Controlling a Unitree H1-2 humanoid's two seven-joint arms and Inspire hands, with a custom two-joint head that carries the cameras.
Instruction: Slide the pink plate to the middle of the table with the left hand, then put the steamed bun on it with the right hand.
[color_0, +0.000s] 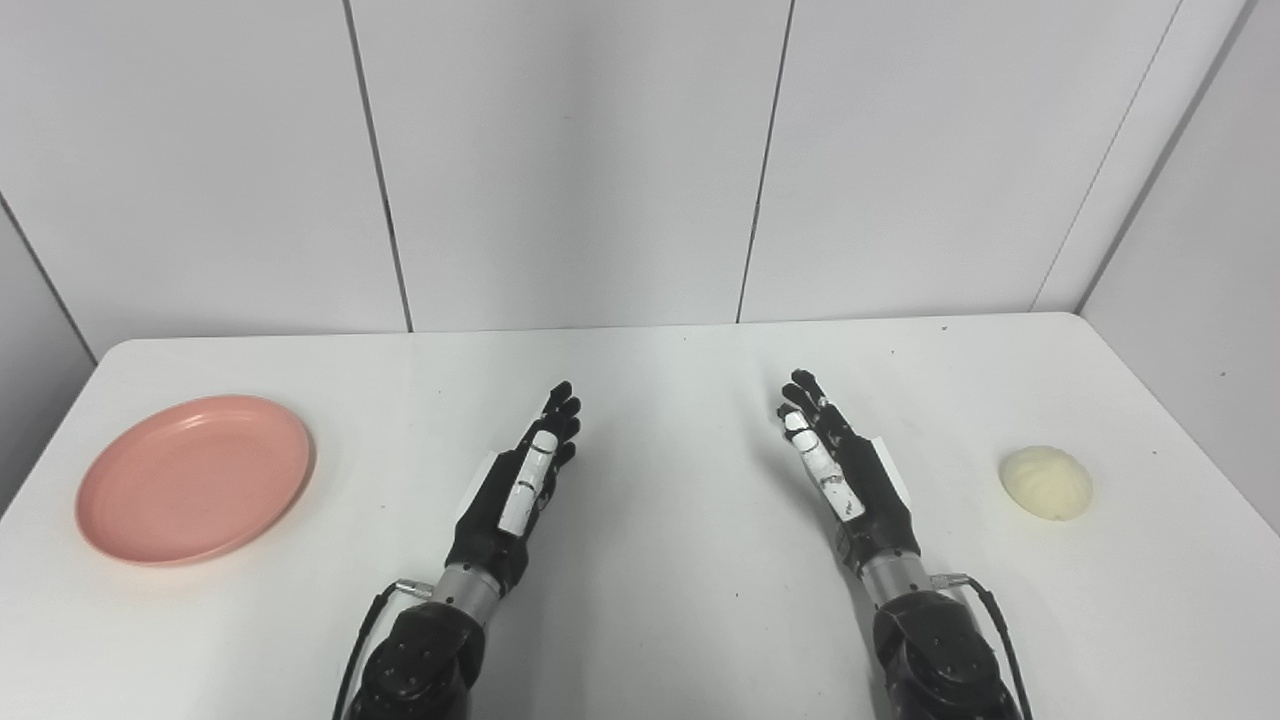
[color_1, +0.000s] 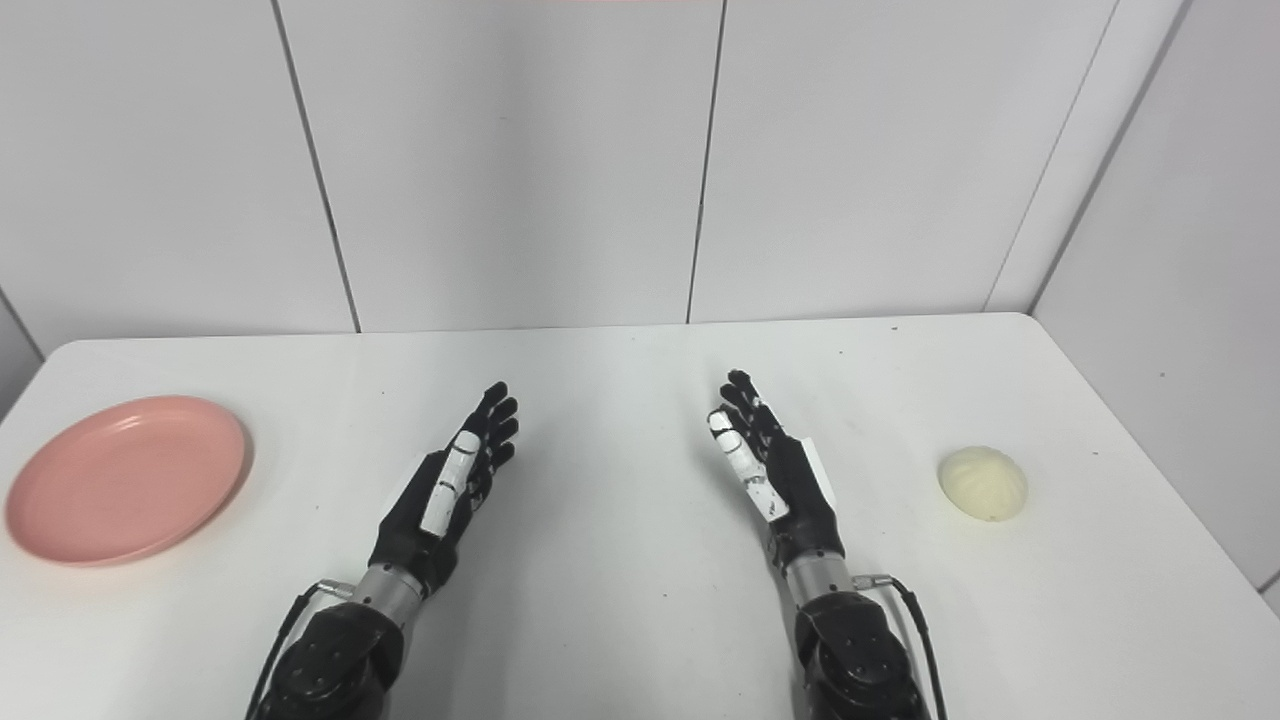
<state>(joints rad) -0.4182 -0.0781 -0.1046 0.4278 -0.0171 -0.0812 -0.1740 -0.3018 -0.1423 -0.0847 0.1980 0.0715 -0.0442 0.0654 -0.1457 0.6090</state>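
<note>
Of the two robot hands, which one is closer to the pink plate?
The left robot hand: it is on the plate's side of the table, while the right robot hand is nearer the steamed bun.

plate (color_0: 195, 478): pink | steamed bun (color_0: 1046, 482): pale cream | table (color_0: 660, 380): white | left hand (color_0: 522, 478), right hand (color_0: 845, 470): black, white patches

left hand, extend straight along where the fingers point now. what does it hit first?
Nothing on the table, as far as the views show. The left hand points up-table and slightly rightward over bare table; the pink plate lies well off to its left. The back wall would likely come first.
</note>
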